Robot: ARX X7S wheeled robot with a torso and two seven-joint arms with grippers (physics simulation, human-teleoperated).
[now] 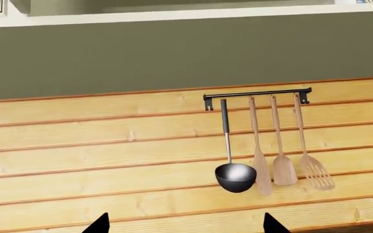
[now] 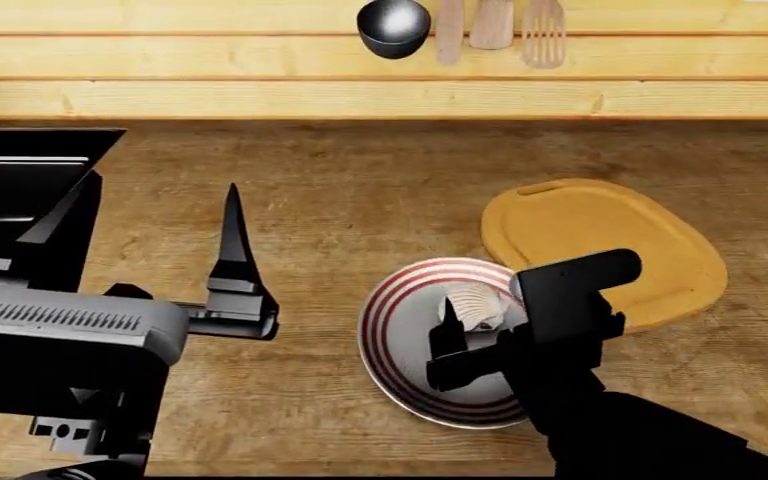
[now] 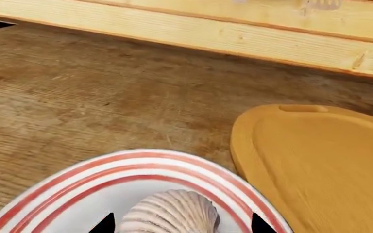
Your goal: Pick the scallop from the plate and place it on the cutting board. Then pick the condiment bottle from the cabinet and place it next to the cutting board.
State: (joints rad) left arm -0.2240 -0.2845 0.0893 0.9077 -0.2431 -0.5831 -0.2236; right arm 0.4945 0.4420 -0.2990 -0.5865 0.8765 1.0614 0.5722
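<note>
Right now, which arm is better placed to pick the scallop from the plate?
The right arm. Its claw hangs over the plate with the scallop between its open tips. The left claw is off to the side over bare counter, facing the wall.

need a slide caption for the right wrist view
Right gripper open around the scallop on the plate, cutting board alongside.

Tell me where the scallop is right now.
In the head view the scallop lies on the striped plate, toward its far right part, between the open fingers of the right gripper. The cutting board sits just beyond the plate on the right.
</note>
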